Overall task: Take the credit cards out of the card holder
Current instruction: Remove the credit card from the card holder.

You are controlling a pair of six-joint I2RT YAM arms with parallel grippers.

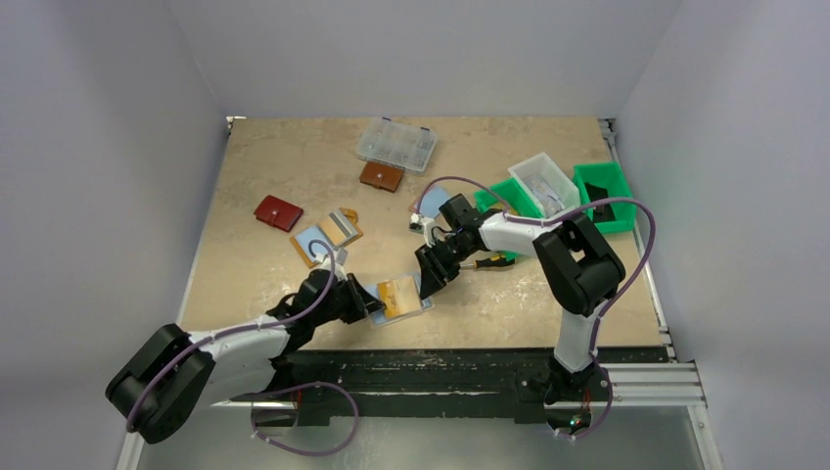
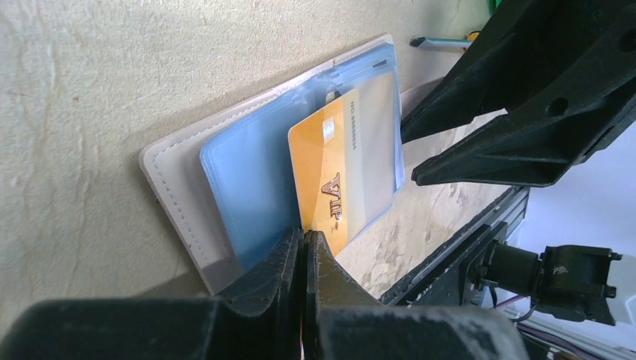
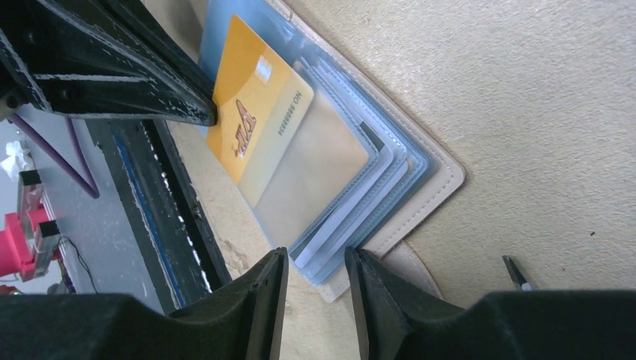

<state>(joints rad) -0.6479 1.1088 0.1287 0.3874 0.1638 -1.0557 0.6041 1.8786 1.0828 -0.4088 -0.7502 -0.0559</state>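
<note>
The card holder (image 1: 411, 313) lies open near the table's front edge, with a beige stitched cover (image 2: 180, 187) and pale blue plastic sleeves (image 3: 360, 217). An orange credit card (image 2: 330, 172) marked VIP sticks halfway out of a sleeve. My left gripper (image 2: 305, 234) is shut on the card's near corner (image 3: 225, 97), left of the holder in the top view (image 1: 370, 302). My right gripper (image 3: 315, 259) is open, with the sleeves' corner between its fingers and a gap on each side. It stands at the holder's right end (image 1: 428, 284).
A red wallet (image 1: 278, 212) and a flat tan item with blue and silvery ribbed faces (image 1: 328, 235) lie to the left. A brown wallet (image 1: 381, 176) and a clear box (image 1: 396, 145) sit at the back, green bins (image 1: 604, 191) at the right. A yellow-handled tool (image 1: 492, 260) lies by the right arm.
</note>
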